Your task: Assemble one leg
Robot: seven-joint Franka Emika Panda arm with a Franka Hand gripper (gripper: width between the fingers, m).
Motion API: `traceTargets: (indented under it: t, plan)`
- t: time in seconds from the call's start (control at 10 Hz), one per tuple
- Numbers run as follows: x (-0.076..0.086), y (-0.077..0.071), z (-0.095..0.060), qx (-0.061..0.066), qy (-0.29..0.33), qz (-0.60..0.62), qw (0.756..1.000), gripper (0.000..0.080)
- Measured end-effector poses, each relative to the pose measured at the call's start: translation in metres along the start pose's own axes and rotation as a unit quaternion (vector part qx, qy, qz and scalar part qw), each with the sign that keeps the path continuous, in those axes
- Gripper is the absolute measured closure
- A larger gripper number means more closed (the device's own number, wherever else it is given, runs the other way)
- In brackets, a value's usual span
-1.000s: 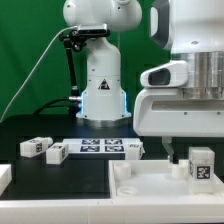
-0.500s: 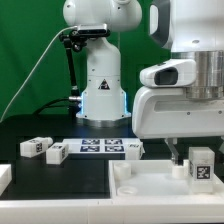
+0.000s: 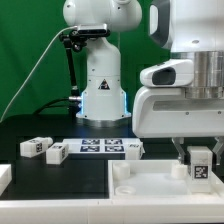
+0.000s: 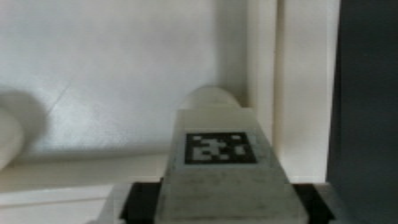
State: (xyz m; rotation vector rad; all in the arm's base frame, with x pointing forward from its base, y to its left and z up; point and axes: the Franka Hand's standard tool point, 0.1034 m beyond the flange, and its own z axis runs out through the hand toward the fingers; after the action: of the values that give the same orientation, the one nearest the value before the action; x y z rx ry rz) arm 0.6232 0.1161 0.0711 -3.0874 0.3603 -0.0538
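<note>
My gripper [image 3: 199, 153] is shut on a leg [image 3: 200, 166], a small white block with a black-and-white tag on its front face. It holds the leg upright over the near right corner of the large white square piece [image 3: 150, 190]. In the wrist view the leg [image 4: 222, 150] stands between my dark fingers [image 4: 141, 200], its end over a round corner socket [image 4: 217, 98]. Whether the leg touches the socket I cannot tell.
Two more legs [image 3: 33, 147] [image 3: 56, 152] lie at the exterior view's left. Behind the square piece lies the marker board [image 3: 98, 147], with another leg [image 3: 134, 148] at its right end. The arm's base [image 3: 100, 70] stands behind.
The gripper has closed on the leg.
</note>
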Motion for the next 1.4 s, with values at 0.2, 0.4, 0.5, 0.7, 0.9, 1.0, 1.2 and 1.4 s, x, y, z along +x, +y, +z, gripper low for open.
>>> traceTargets:
  t: [0.2,0.4,0.5,0.7,0.9,1.0,1.2,1.4]
  plan:
    - [-0.0018,-0.0044,0.002,0.005,0.01,0.155,0.988,0.0509]
    - [-0.0022,-0.005,0.0025,0.007,0.011,0.289,0.957,0.0509]
    - [-0.0026,-0.006,0.0027,0.008,0.011,0.353,0.936,0.0509]
    - [-0.0019,-0.0055,0.0029,0.013,0.006,0.465,0.885,0.0509]
    - [-0.0013,-0.0043,0.0028,0.021,-0.002,0.524,0.852,0.0509]
    - [-0.0012,-0.0042,0.0028,0.024,-0.005,0.56,0.828,0.0509]
    - [-0.0013,-0.0047,0.0028,0.025,-0.007,0.573,0.819,0.0494]
    - [-0.0021,-0.0063,0.0029,0.025,-0.007,0.542,0.84,0.0317]
